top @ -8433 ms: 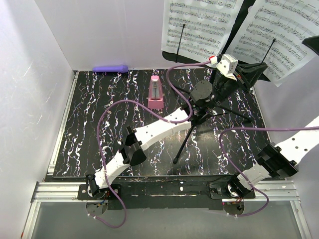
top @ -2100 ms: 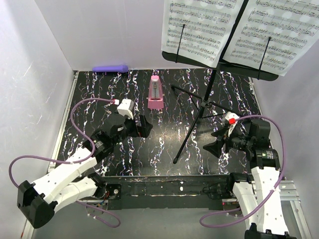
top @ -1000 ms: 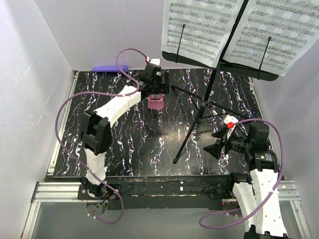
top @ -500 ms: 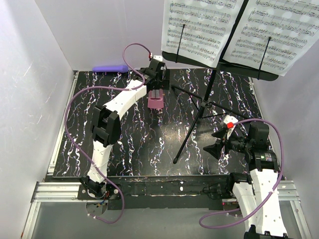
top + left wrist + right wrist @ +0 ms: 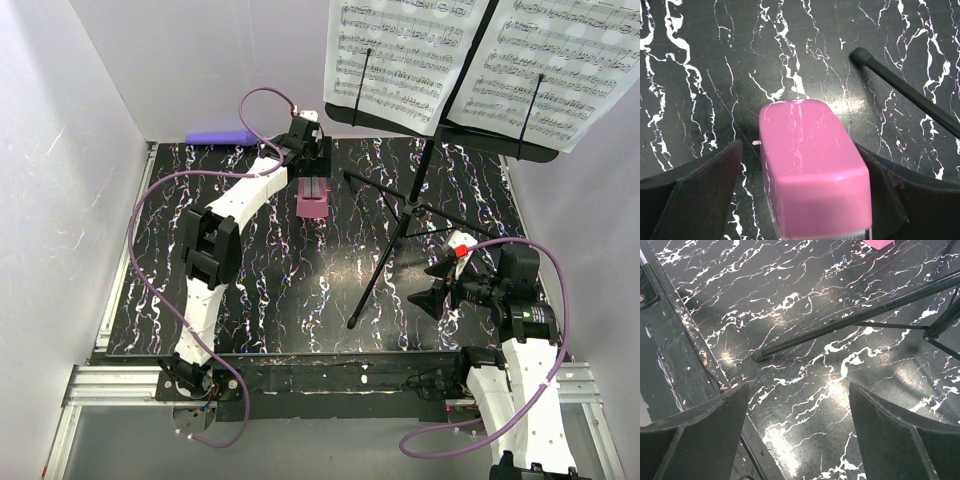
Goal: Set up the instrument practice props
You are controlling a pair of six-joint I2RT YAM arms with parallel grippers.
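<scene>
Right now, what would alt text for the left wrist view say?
A pink metronome stands between the left gripper's open black fingers, with a gap showing on one side. A black stand leg crosses the marbled black table at upper right.

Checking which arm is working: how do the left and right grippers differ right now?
The left gripper reaches far, straddling the pink metronome; the right gripper sits near its base, over the table beside a stand leg, straddling nothing. Both are open.
</scene>
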